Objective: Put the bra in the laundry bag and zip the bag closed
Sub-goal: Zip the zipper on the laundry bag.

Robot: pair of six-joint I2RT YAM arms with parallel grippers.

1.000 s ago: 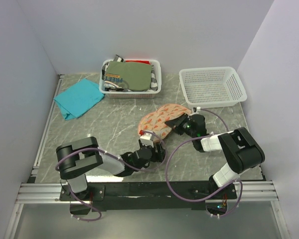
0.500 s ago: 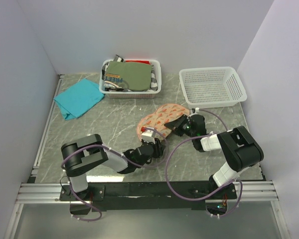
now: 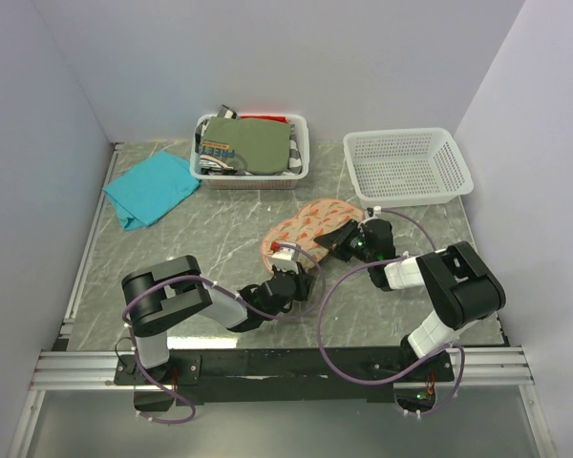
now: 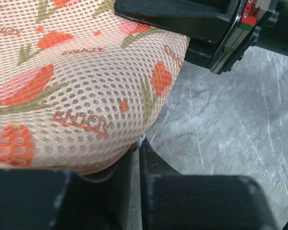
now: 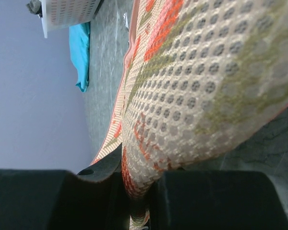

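Note:
The laundry bag lies mid-table, pinkish-beige mesh with orange-red print; its mesh fills the left wrist view and the right wrist view. My left gripper is at the bag's near edge. Its jaws are pressed almost together on the small silver zipper pull at their tips. My right gripper is at the bag's right side, shut on a bunched fold of its mesh. The bra is out of view.
A white mesh basket stands at the back right. Another basket holding an olive-green folded garment stands at the back centre. A teal cloth lies at the back left. The right arm's black body sits close above the bag.
My left gripper has slid in to the bag's near edge and its jaws have closed from wide apart to nearly together. The right gripper and the bag have not moved.

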